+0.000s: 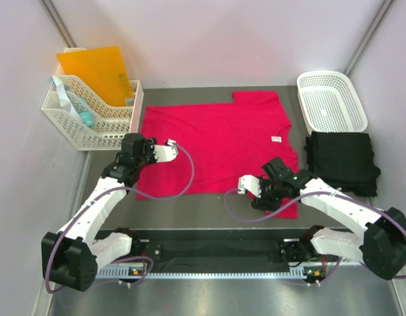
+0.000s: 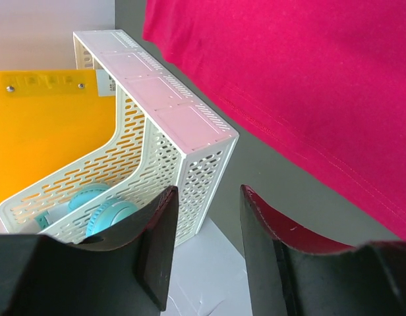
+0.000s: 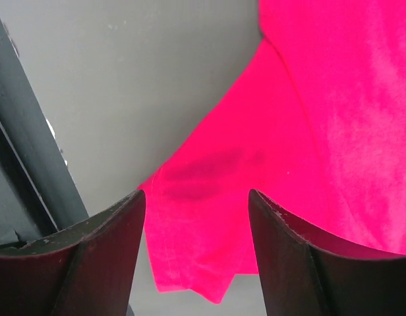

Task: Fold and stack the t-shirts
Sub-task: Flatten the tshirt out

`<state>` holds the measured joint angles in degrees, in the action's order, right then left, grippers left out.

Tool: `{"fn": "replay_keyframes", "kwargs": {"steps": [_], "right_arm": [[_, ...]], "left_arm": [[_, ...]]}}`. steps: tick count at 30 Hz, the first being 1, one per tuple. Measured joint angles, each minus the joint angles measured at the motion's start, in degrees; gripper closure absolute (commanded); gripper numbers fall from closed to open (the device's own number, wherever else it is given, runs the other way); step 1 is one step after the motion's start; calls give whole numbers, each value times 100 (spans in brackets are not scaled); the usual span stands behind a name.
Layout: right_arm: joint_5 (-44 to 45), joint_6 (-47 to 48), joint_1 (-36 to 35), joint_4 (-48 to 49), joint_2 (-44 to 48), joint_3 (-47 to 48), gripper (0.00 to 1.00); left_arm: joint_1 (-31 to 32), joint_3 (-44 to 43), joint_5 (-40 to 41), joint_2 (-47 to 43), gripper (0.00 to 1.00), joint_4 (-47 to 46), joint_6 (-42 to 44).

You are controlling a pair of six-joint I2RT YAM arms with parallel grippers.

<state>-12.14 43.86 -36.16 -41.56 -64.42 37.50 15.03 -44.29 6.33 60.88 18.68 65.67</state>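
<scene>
A bright pinkish-red t-shirt [image 1: 216,141] lies spread flat in the middle of the dark mat, its white neck label [image 1: 277,139] toward the right. To its right rests a black t-shirt [image 1: 341,161], folded into a pile. My left gripper [image 1: 155,149] hovers at the red shirt's left edge, open and empty [image 2: 209,197], with the red cloth [image 2: 308,85] off to its right. Over the shirt's near sleeve, my right gripper [image 1: 256,186] stands open. The sleeve corner [image 3: 203,250] shows below and between its fingers [image 3: 196,197], not gripped.
A white slotted file rack [image 1: 91,122] holding an orange folder [image 1: 94,66] and teal items stands at the back left, close to the left gripper [image 2: 183,131]. A white lattice basket [image 1: 331,99] sits at the back right. A black rail [image 1: 216,249] runs along the near edge.
</scene>
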Motion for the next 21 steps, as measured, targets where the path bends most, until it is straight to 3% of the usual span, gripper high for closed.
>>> {"fn": "replay_keyframes", "kwargs": {"steps": [12,21], "right_arm": [[4,-256,-151,308,-511,2,46],[7,-363,-293,393,-682,9,65]], "left_arm": [[13,118,0,20,53,11,50],[13,188,4,164,53,0,131]]}}
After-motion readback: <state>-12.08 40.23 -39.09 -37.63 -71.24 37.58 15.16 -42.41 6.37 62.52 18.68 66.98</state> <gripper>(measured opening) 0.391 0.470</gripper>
